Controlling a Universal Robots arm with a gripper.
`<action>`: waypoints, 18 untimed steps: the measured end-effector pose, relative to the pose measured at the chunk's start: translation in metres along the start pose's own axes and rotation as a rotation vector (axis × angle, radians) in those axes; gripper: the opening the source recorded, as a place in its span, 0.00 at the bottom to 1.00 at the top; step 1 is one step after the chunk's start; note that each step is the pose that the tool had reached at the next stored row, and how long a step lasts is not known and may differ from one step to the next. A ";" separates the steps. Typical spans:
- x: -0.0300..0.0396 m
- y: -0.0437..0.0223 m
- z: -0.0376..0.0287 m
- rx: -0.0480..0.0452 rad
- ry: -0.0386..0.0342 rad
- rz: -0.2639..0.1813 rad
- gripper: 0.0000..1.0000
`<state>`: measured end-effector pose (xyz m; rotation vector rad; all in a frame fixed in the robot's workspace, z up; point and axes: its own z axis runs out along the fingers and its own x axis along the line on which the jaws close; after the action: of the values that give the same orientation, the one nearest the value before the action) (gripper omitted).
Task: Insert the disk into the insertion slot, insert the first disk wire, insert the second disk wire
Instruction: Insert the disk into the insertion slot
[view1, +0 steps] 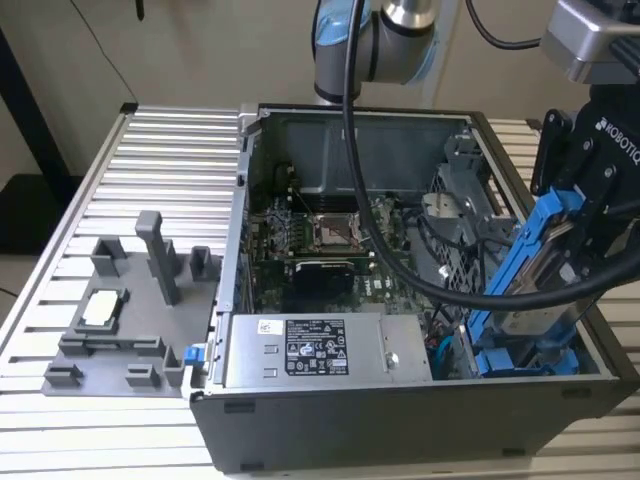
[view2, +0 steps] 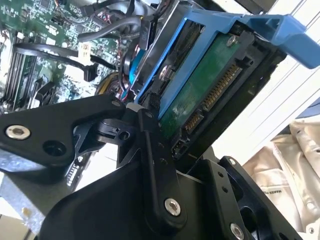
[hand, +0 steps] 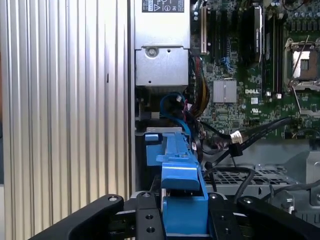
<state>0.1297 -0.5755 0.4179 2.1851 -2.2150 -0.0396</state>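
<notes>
We see the pincer clamped on the disk, its fingers pressing the blue carrier frame from both sides, so the grip is closed on its load. The disk hangs tilted from the pincer. Its upper end sits between the tips and its lower end dips into the open computer case, right at the insertion slot, whose blue fittings lie just below the pincer. We judge the disk to be partly in the slot but not seated: it leans at a steep slant rather than lying flat in the bay, and much of the carrier stands above the case rim. In the second wrist view the disk's connector edge lies close to the pincer and is bare, with nothing plugged in. A blue wire, which we take for one of the disk wires, curls loose beyond the far end of the disk, near the silver power-supply box. By our reading, the first step is under way and unfinished, and both wire insertions are left to do. The green motherboard lies well apart from the pincer, deeper in the case. A grey fixture sits on the ribbed table, far from the pincer and outside the case.
</notes>
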 end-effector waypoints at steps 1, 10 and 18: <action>-0.0002 -0.0002 0.0009 0.0000 0.0000 0.000 0.33; -0.0056 -0.0018 0.0104 0.0001 0.0001 -0.004 0.33; -0.0067 -0.0033 0.0237 0.0001 0.0003 -0.007 0.33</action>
<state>0.1322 -0.5689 0.3940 2.1932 -2.2068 -0.0393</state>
